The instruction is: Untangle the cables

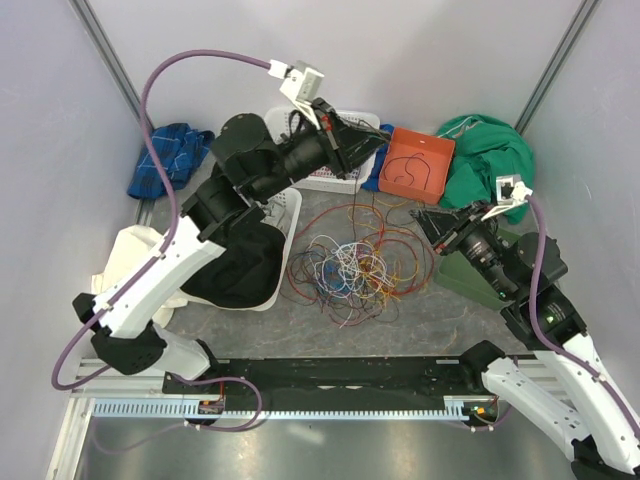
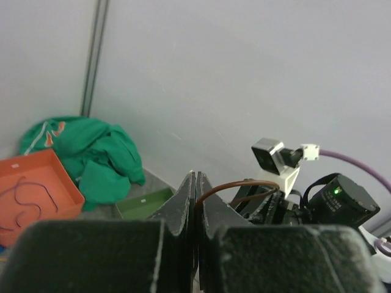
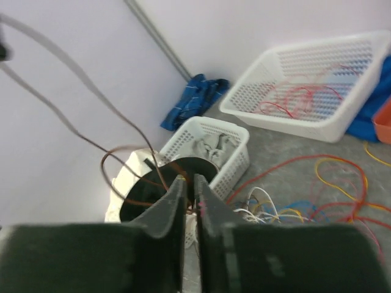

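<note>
Cables (image 1: 350, 265) lie in a loose, many-coloured tangle on the grey table (image 1: 420, 330), between your two arms, with orange and red loops spreading towards the right side. A few red strands also sit inside the large white basket (image 3: 287, 116) at the far side.

Your left arm reaches up and across from its base, elbow bent to the left of the smaller white basket (image 3: 227, 166) that holds dark cloth. Its wrist points to the right, towards the orange tray (image 1: 425, 150). The left gripper (image 2: 195, 189) is lifted well above the table. Its jaws are pressed together on a brown wire (image 2: 238, 182), which arcs out of them towards your right arm.

Your right arm is folded back on itself, forearm aimed left and slightly away from you, wrist near the right edge of the tangle. The right gripper (image 3: 189, 186) shows only a thin slit between its jaws. A brown strand meets their tips, but you cannot tell from the wrist view whether it is pinched or just lying against them.

One dark cable lies curled in the orange tray. A green cloth (image 1: 490, 150) is heaped beside that tray, and a blue cloth (image 1: 165, 158) lies in the far left corner.
</note>
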Robot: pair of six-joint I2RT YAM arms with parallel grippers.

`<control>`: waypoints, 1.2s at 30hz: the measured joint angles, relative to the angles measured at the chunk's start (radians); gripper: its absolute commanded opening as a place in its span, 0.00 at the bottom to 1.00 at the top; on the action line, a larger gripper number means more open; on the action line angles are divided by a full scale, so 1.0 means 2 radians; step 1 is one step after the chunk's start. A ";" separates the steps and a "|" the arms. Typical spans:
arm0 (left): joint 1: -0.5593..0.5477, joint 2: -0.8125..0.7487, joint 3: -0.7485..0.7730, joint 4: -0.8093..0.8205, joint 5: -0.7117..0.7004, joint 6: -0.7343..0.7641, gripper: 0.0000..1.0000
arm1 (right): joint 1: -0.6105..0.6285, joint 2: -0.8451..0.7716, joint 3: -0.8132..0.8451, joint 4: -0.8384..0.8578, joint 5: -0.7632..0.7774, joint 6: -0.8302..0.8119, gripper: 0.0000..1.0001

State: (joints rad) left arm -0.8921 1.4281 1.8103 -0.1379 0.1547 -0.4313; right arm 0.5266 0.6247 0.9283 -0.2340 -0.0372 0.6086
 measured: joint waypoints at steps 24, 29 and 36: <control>0.000 0.076 0.024 -0.057 0.057 -0.046 0.02 | 0.029 0.135 -0.063 0.197 -0.156 0.027 0.53; 0.000 0.078 0.024 -0.057 0.056 -0.047 0.02 | 0.054 0.153 -0.066 0.234 -0.153 0.033 0.05; 0.000 0.059 -0.013 -0.054 0.002 -0.042 0.12 | 0.065 0.114 -0.067 0.193 -0.104 0.024 0.00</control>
State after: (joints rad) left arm -0.8921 1.5463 1.7836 -0.2459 0.1593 -0.5144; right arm 0.6575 0.8524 0.7952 0.1528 -0.2451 0.6563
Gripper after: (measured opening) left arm 0.033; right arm 0.011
